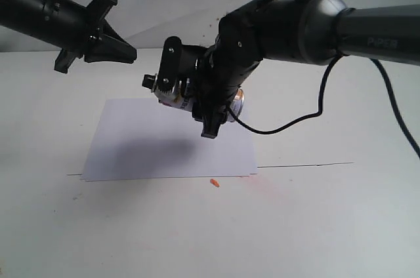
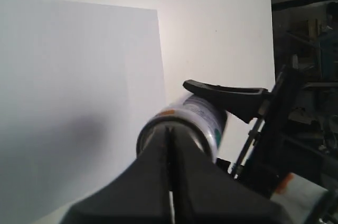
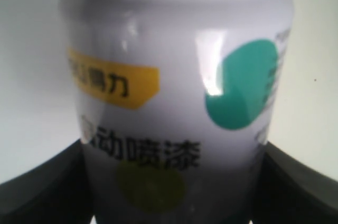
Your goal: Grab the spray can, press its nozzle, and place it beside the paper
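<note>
While the right gripper (image 1: 191, 92) clamps the spray can (image 1: 170, 96) above the paper (image 1: 144, 150), left gripper (image 1: 128, 53) hangs with jaws pressed together; white tabletop (image 1: 328, 225), orange speck (image 1: 214, 183) by paper's near edge.

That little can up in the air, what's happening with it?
The right gripper clamps the spray can, tipped on its side in the air above the sheet of paper lying on the table. The can's black nozzle points toward the left gripper, which is shut and hovers close by without touching it. The can has not yet been set down beside the paper.
</note>
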Controlling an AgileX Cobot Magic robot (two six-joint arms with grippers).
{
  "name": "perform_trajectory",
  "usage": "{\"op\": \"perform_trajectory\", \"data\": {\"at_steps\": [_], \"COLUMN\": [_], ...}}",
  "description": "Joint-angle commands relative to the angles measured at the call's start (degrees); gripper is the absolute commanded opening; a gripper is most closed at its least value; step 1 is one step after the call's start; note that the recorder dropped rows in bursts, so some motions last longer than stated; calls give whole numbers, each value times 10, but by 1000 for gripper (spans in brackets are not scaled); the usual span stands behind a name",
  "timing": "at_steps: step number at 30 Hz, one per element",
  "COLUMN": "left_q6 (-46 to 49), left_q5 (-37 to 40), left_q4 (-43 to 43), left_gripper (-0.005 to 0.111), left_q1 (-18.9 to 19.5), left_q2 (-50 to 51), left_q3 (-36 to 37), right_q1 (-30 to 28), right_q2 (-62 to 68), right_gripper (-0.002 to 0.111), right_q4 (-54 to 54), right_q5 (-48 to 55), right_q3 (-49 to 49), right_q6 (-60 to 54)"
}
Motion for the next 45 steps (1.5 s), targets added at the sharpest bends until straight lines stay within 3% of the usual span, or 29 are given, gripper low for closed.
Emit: {"op": "perform_trajectory", "data": {"at_steps": [1,9,19,45], "left_q6": [12,28,71,73], "left_q5": [23,43,72,72], "left_q4": [-7,-3,-69,-73], "left_gripper": [0,0,0,0], "left_q1": [13,34,29,10], "left_q2": [-1,12,76,84], "left_q3": [-5,-5,-5,-8], "right_q1": [-2,-8,-8,-8], "right_q2": [7,19,19,19], "right_gripper": [0,0,0,0], "right_q4": [-52,-84,-83,-83], "right_q5": [-36,-38,-45,-52], "right_q3": [-5,-5,-5,-5], "right_q6": [41,82,78,56]}}
